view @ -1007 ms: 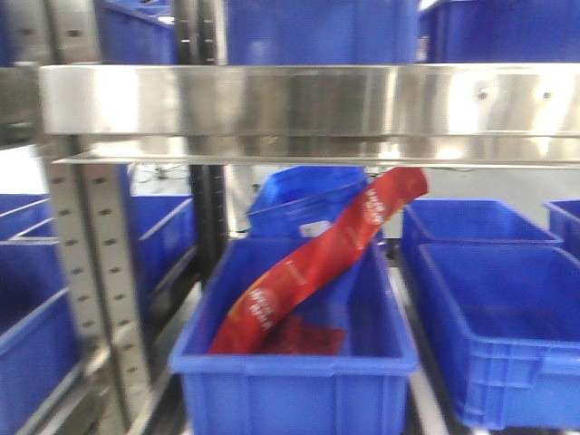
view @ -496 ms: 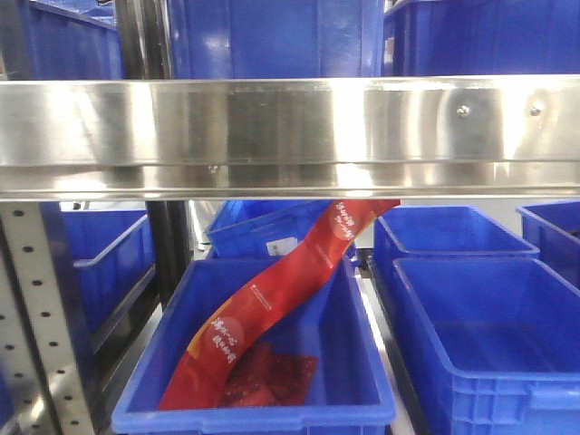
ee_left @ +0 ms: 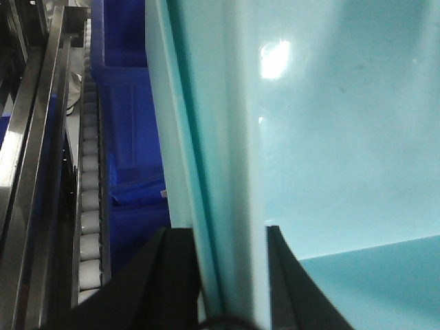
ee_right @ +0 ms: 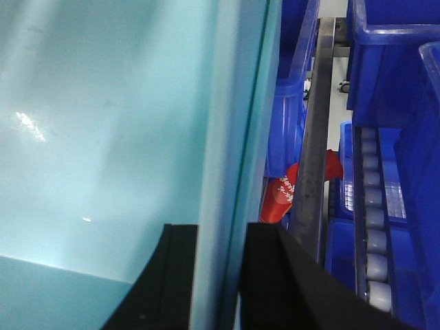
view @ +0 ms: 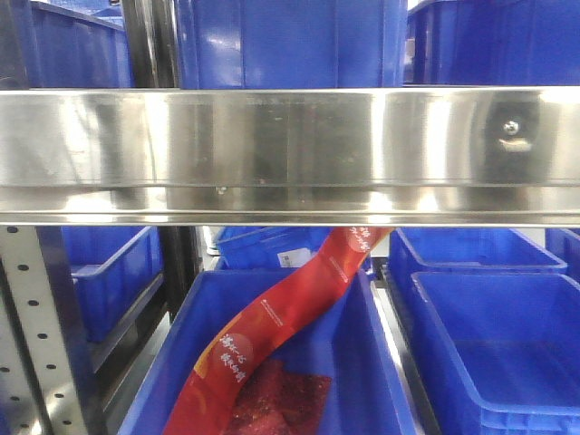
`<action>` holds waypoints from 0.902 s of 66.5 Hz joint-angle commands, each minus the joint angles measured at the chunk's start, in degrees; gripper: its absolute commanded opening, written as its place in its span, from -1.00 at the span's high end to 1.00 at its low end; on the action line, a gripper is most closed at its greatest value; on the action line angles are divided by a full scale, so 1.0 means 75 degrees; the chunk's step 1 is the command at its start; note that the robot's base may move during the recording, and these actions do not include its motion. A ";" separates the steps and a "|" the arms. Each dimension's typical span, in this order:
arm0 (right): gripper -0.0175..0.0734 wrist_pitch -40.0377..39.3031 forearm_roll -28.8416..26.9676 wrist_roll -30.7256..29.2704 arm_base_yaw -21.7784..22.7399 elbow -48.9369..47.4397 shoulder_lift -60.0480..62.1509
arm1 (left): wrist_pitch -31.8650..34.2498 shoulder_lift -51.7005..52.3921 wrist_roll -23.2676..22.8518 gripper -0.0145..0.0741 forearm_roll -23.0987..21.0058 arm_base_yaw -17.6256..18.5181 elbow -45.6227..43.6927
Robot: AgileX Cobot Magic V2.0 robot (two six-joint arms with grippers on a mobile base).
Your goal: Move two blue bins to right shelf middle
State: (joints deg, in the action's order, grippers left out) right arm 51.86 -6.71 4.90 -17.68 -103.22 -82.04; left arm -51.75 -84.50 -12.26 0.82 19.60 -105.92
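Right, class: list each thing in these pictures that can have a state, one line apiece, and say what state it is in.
Left hand: shut on the bin wall.
Right hand: shut on the bin wall.
Middle bin: holds a red packet leaning up over its back rim.
Right bin: nothing seen inside.
Shelf rail: level, with bins standing above it.

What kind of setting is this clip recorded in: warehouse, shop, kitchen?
Most likely a warehouse or stockroom. Steel shelving holds rows of identical blue bins, roller tracks run along the shelf, and one bin holds red packets. Both grippers clamp a pale bin wall.
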 commanded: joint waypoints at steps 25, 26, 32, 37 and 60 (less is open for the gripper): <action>0.95 -0.0640 -0.0124 -0.0146 -0.0013 -0.0106 0.0132 | 0.0697 0.0185 0.0020 0.92 -0.0218 0.0011 -0.0113; 0.95 -0.0640 -0.0124 -0.0146 -0.0013 -0.0106 0.0132 | 0.0697 0.0185 0.0020 0.92 -0.0218 0.0011 -0.0113; 0.95 -0.0640 -0.0124 -0.0146 -0.0013 -0.0106 0.0132 | 0.0697 0.0185 0.0020 0.92 -0.0218 0.0011 -0.0113; 0.95 -0.0640 -0.0124 -0.0146 -0.0013 -0.0106 0.0132 | 0.0697 0.0185 0.0020 0.92 -0.0218 0.0011 -0.0113; 0.95 -0.0640 -0.0124 -0.0146 -0.0013 -0.0106 0.0132 | 0.0697 0.0185 0.0020 0.92 -0.0218 0.0011 -0.0113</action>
State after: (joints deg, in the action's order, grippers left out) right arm 51.86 -6.71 4.90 -17.68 -103.22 -82.04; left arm -51.75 -84.50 -12.26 0.82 19.60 -105.92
